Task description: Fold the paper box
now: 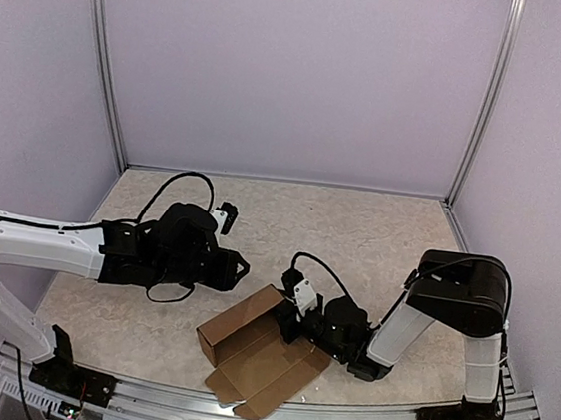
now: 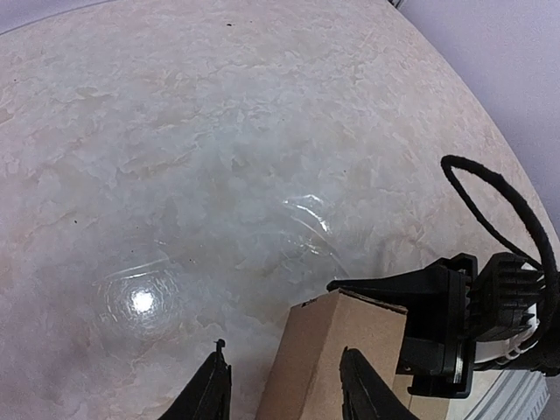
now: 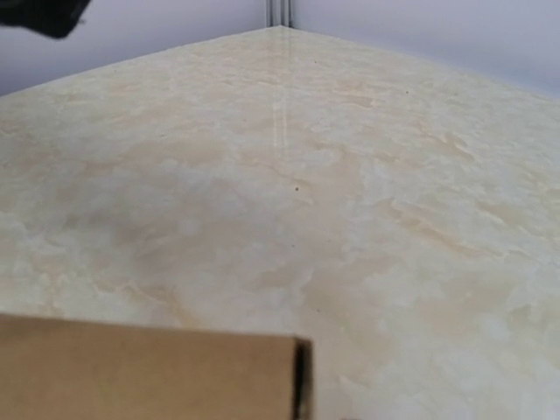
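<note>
Left fingers (image 2: 210, 395) spread and empty beside the paper box (image 1: 247, 339) — right fingers (image 1: 291, 319) at its edge, cannot tell their state.

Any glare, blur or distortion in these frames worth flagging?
Left wrist: bright glare spot on the table, far edge bowed by the lens. Right wrist: the paper box sits close and soft. Top external: even light, sharp, no hot spots.

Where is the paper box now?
In the top view, the paper box lies front-centre on the table, between the left gripper and the right gripper.
</note>
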